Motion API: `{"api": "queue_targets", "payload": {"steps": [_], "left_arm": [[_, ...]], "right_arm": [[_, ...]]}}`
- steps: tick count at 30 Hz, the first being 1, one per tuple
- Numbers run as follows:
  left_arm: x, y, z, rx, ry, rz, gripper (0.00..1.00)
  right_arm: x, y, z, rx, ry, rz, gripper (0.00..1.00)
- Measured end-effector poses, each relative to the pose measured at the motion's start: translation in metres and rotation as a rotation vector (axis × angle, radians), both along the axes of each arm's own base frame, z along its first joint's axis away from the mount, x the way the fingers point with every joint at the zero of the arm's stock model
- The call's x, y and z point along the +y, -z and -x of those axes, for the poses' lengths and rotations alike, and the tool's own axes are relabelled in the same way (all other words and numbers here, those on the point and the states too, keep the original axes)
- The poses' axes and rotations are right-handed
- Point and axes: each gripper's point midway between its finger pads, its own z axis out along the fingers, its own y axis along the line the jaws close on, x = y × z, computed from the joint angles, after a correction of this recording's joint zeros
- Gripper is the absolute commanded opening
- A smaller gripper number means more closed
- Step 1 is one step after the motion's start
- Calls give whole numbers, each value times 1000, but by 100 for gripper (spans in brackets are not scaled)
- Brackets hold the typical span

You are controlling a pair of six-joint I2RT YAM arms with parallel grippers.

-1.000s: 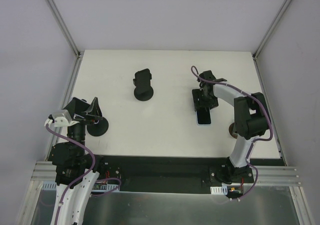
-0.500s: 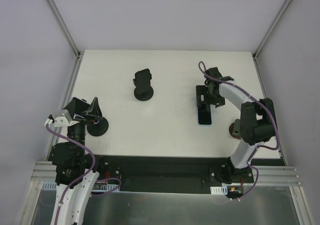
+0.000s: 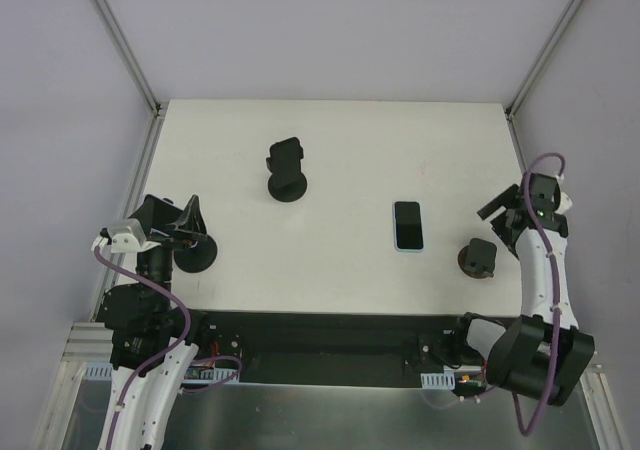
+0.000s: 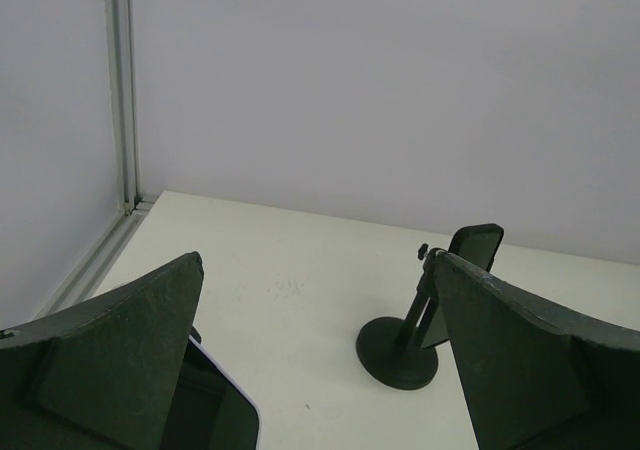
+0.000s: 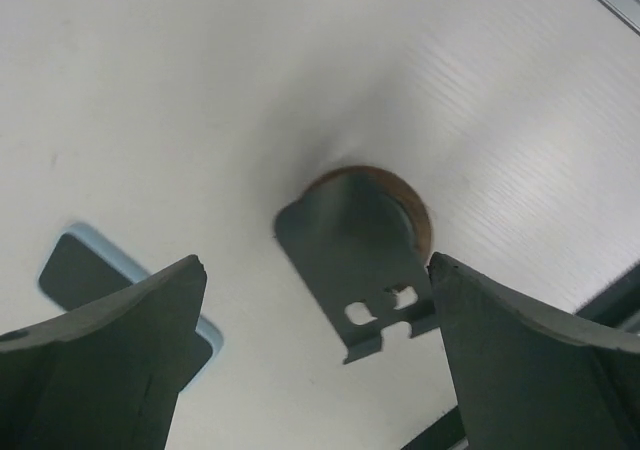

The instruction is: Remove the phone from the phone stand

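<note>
A black phone [image 3: 407, 225] with a pale blue edge lies flat on the white table, right of centre; a corner of it shows in the right wrist view [image 5: 85, 270]. An empty phone stand [image 3: 478, 258] with a round brown base stands just right of it, and it shows in the middle of the right wrist view [image 5: 360, 260]. My right gripper [image 3: 500, 220] is open and empty above this stand [image 5: 318, 262]. My left gripper [image 3: 185, 220] is open [image 4: 318, 257] over a stand [image 3: 197, 255] at the left. A phone with a pale edge [image 4: 225, 415] shows below its left finger.
Another black stand [image 3: 285, 172] carrying a dark slab stands at the back centre of the table; it also shows in the left wrist view [image 4: 405, 345]. Grey walls with metal frame posts [image 3: 125, 45] enclose the table. The right arm hangs near the table's right edge.
My right gripper has let go of the phone, which now lies flat on the table. The right arm has swung back to the right edge. The left arm has not moved.
</note>
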Motion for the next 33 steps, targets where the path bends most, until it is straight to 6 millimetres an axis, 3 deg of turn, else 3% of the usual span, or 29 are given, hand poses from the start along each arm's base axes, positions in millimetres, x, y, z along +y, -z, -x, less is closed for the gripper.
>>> {"api": "queue_targets", "payload": {"steps": [4, 9, 12, 20, 23, 27, 33], "left_arm": [[-1, 1, 0, 2, 4, 0, 99], [0, 2, 0, 7, 1, 2, 99], [1, 2, 0, 7, -5, 4, 99], [2, 2, 0, 8, -10, -2, 99], [2, 2, 0, 8, -14, -11, 99], [2, 3, -1, 10, -17, -17, 99], [3, 6, -2, 17, -24, -29, 99]], "right_arm": [[-27, 28, 41, 33, 246, -69, 96], [-18, 76, 69, 99, 387, -193, 96], [-11, 91, 68, 72, 434, -262, 96], [-6, 99, 13, -83, 454, -383, 96], [2, 98, -18, -105, 420, -406, 96], [12, 93, -71, -137, 378, -424, 96], [13, 76, -175, -235, 355, -458, 96]]}}
